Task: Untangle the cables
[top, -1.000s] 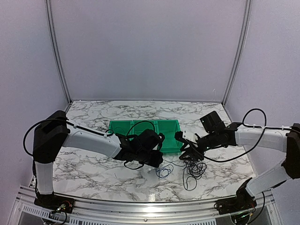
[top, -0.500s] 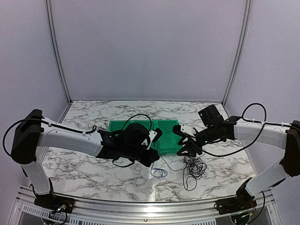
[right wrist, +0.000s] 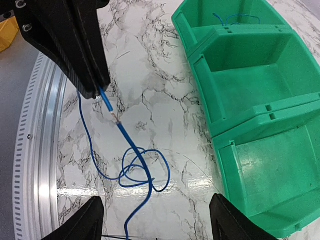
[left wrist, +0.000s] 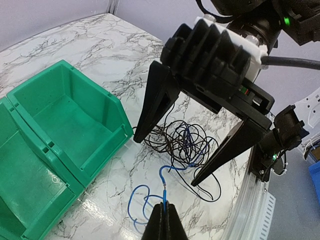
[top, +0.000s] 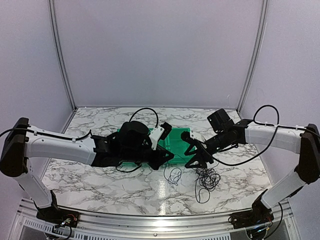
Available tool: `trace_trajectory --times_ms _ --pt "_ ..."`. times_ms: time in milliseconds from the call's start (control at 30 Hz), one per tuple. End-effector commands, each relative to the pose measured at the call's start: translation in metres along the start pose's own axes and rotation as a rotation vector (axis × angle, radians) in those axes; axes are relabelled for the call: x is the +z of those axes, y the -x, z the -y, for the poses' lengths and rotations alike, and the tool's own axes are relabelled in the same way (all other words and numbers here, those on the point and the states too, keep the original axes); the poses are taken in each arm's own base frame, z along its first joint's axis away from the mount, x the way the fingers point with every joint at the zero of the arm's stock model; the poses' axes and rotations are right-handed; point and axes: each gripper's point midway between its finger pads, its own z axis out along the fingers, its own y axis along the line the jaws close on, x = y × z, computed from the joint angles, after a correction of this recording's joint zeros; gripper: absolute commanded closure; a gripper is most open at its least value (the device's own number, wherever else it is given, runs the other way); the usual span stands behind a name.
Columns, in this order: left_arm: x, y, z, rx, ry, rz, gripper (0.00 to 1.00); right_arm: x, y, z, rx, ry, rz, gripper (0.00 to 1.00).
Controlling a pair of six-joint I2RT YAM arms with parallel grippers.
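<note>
Cables [top: 206,179]: thin black cords in a loose, springy tangle on the marble table [top: 100,175], at about 5 o'clock from the green bins [top: 176,141] in the top view. Blue cable [right wrist: 106,103] threads through that tangle, and its slack lies as a small flat coil at the tangle's 9 o'clock.

Left gripper [left wrist: 164,207]: jaws pressed together on the blue cable, close to a short bare spot partway along it. Judgement: a pinch partway along lets the strand be drawn out of the black loops.

Right gripper [left wrist: 166,161]: jaws spread wide above the tangle, holding nothing. Judgement: it is placed to close on the blue strand that runs between its jaws.

Materials:
- Cords: glossy insulation, hair-thin, keeping their curl.
- Bins: hard moulded plastic, open-topped, ribbed rims.
- Table: slick, reflective.
</note>
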Motion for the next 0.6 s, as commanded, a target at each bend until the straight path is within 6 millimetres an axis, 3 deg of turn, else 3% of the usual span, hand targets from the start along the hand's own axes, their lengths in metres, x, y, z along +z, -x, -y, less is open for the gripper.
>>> trace_trajectory --times_ms 0,133,233,300,400,500,567 --pt "-0.012 0.021 0.011 0.018 -0.043 0.075 1.0 0.002 0.014 -0.011 0.011 0.079 0.039 0.27" --pt "-0.012 0.023 0.013 0.013 -0.053 0.082 1.0 0.005 0.015 -0.012 0.041 0.095 0.055 0.3" --pt "-0.012 0.023 0.013 0.008 -0.056 0.087 1.0 0.007 0.019 -0.004 0.063 0.069 0.068 0.38" --pt "-0.013 0.023 0.013 0.007 -0.057 0.096 1.0 0.007 0.023 0.0 0.071 0.062 0.074 0.58" --pt "-0.011 0.022 0.011 0.006 -0.054 0.105 1.0 0.005 0.033 0.001 0.076 0.081 0.078 0.98" --pt "-0.004 0.014 0.007 0.005 -0.048 0.099 0.73 -0.005 0.05 -0.005 0.074 0.111 0.102 1.0" --pt "0.003 0.005 0.003 -0.002 -0.046 0.089 0.62 -0.015 0.062 -0.01 0.066 0.12 0.128 1.0"
